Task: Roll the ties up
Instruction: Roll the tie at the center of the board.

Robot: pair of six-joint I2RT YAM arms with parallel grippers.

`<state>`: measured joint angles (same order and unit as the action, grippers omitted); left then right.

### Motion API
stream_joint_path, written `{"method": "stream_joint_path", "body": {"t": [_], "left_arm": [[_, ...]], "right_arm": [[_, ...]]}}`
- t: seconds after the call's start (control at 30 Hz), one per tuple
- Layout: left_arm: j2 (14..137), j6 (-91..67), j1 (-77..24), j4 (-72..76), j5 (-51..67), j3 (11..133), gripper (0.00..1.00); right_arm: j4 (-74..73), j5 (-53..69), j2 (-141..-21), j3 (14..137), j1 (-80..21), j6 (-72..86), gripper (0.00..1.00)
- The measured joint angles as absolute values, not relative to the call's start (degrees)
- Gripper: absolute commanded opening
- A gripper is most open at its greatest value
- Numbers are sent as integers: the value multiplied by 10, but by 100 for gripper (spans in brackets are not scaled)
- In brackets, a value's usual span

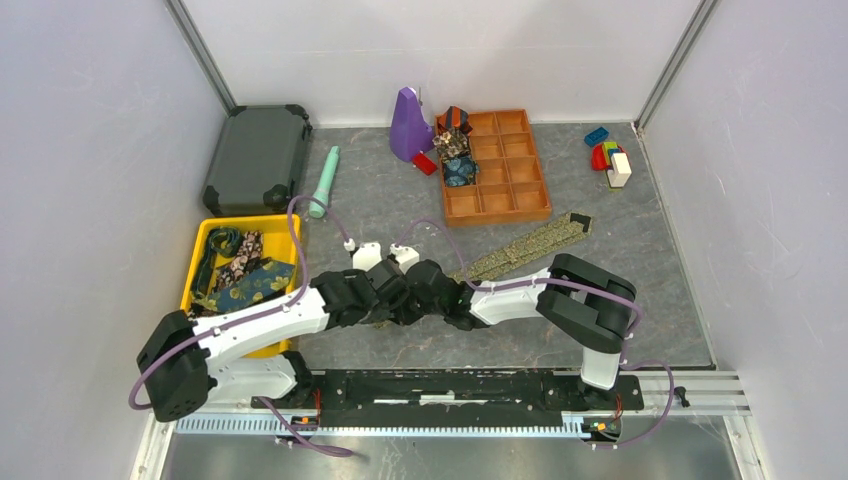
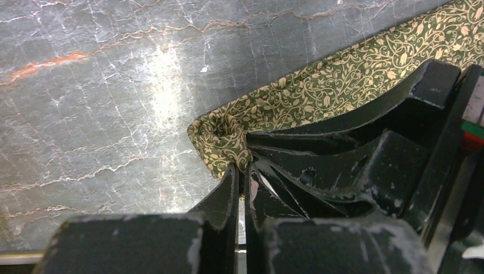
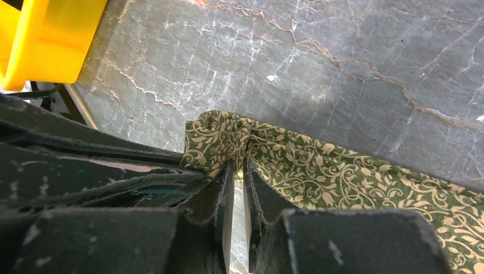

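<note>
1 olive-green tie (image 1: pixel 530 243) with a gold leaf pattern lies flat on the grey marbled table (image 1: pixel 640 290). Its long axis runs diagonally. The wide end points to the far right, just short of the wooden tray (image 1: pixel 510 205). The narrow end points back toward the middle of the near side, where the 2 arms meet. That narrow end (image 2: pixel 220 134) is curled into a small loose coil. The left gripper (image 2: pixel 242 171) has its 2 fingers pressed together on the coil's edge. The right gripper (image 3: pixel 238 166) pinches a fold of the same coil from the other side. Loose ties (image 1: pixel 240 275) lie in the yellow bin (image 1: pixel 272 228) at the left. Rolled ties (image 1: pixel 460 170) sit in the tray's left compartments.
</note>
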<state>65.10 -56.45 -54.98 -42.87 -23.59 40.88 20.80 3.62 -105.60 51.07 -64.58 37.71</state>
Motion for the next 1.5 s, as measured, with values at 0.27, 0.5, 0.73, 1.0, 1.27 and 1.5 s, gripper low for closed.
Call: {"method": "stream_joint_path", "body": {"t": [0.27, 0.5, 0.73, 1.0, 1.27, 1.5], "left_arm": [[688, -554, -550, -404, -229, 413, 2], [709, -549, -550, -391, -222, 424, 2], [733, -546, -550, -383, -219, 437, 2], [764, -546, -550, -365, -218, 442, 2], [791, -546, -550, -339, -218, 443, 10], [814, -546, -550, -326, -214, 451, 35]], "right_arm": [[209, 34, -1056, 496, -643, 379, 17], [216, 35, -1054, 483, -632, 381, 17], [206, 30, -1021, 460, -621, 378, 20], [164, -3, -942, 428, -611, 368, 25], [143, -38, -867, 350, -584, 361, 28], [128, -46, -848, 329, -576, 358, 30]]}}
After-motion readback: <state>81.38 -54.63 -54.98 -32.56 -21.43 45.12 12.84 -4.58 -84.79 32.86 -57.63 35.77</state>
